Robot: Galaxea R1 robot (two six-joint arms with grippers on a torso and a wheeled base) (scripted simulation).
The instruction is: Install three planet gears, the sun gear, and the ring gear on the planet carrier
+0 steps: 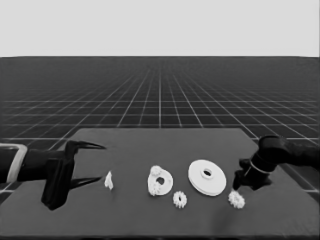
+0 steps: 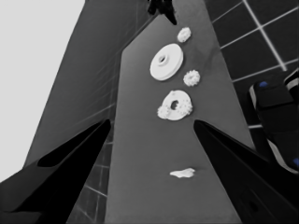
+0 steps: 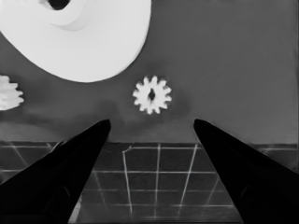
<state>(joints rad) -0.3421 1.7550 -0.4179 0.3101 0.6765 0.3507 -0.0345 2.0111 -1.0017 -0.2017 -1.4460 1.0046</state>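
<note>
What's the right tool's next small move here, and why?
Probably lower the right tool onto the loose gear and close. Its fingers are open with that gear between and ahead of them, next to the larger round part. The smaller round part already carries two gears. The left tool waits at the table's left end.

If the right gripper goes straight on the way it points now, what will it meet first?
Most likely the small gear lying alone near the table's front right corner. It sits between the open right gripper's fingers in the wrist view, with the larger round part beside it. Depth is uncertain.
</note>
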